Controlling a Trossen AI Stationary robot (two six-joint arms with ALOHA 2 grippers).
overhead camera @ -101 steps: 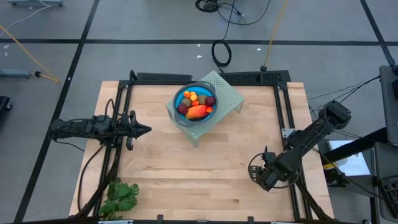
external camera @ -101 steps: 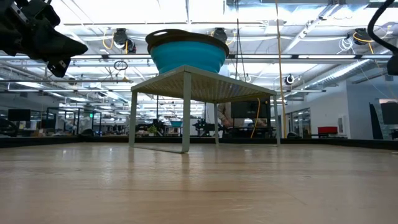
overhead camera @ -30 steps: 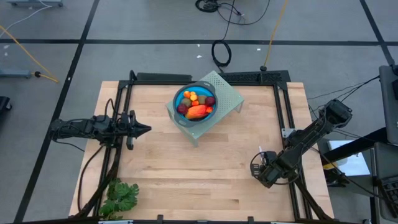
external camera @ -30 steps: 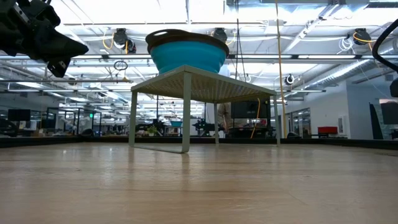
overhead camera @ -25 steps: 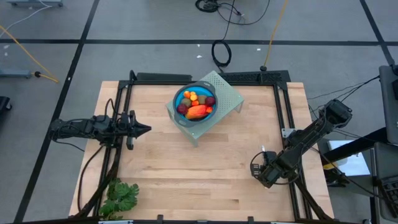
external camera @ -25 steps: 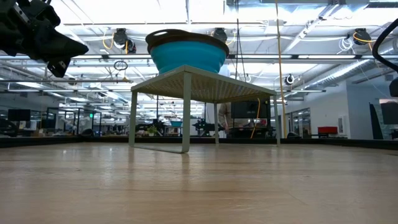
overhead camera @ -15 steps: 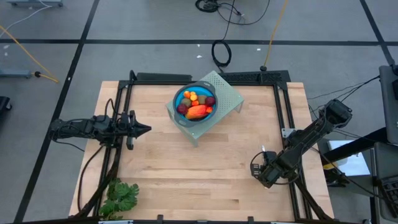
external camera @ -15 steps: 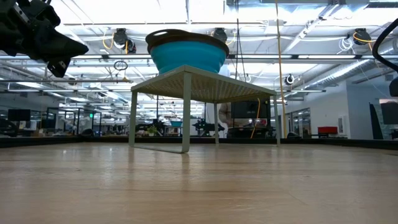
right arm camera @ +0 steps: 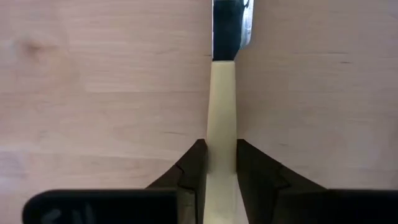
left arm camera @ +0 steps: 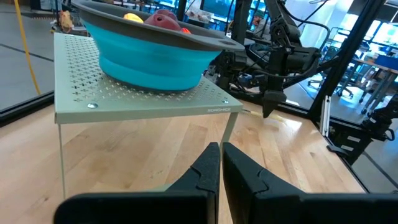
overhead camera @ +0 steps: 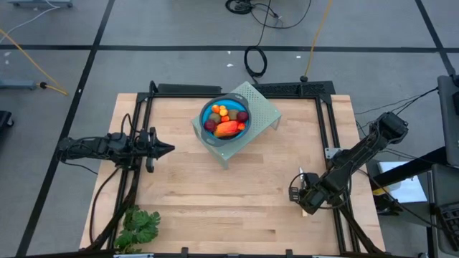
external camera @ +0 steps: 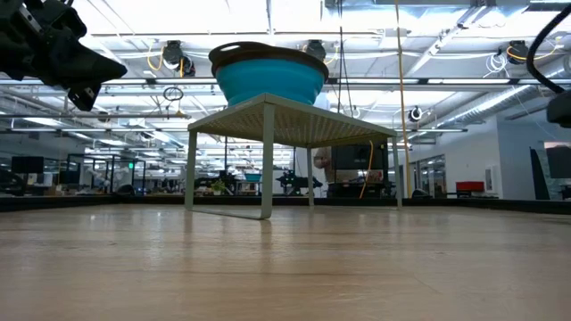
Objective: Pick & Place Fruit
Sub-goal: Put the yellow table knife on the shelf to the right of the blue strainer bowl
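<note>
The fruit (overhead camera: 226,127) lies heaped in a blue bowl (overhead camera: 213,109) that stands on a pale green perforated stand (overhead camera: 262,107) at the table's far middle; the bowl (left arm camera: 149,59) also shows in the left wrist view. My left gripper (overhead camera: 171,150) hangs shut and holds nothing, left of the stand. My right gripper (overhead camera: 302,195) is at the table's right side, near the front, shut on a slim knife with a pale yellow handle (right arm camera: 222,112) and a dark blade (right arm camera: 227,28). My right gripper pinches the knife's pale yellow handle (right arm camera: 222,146) by its two long sides, one finger on each. The fingers (right arm camera: 194,163) point down at the table from above. The blade reaches out beyond the fingertips. Whether the knife rests on the wood or is lifted, I cannot tell.
A green leafy bunch (overhead camera: 139,226) lies at the table's near left corner. Black frame rails (overhead camera: 328,136) run along the left, right and far edges. Bare wood (overhead camera: 229,193) spreads between the stand and the near edge.
My right arm has shifted a little over the knife. A pale end of the handle now shows at the gripper's near side in the high view.
</note>
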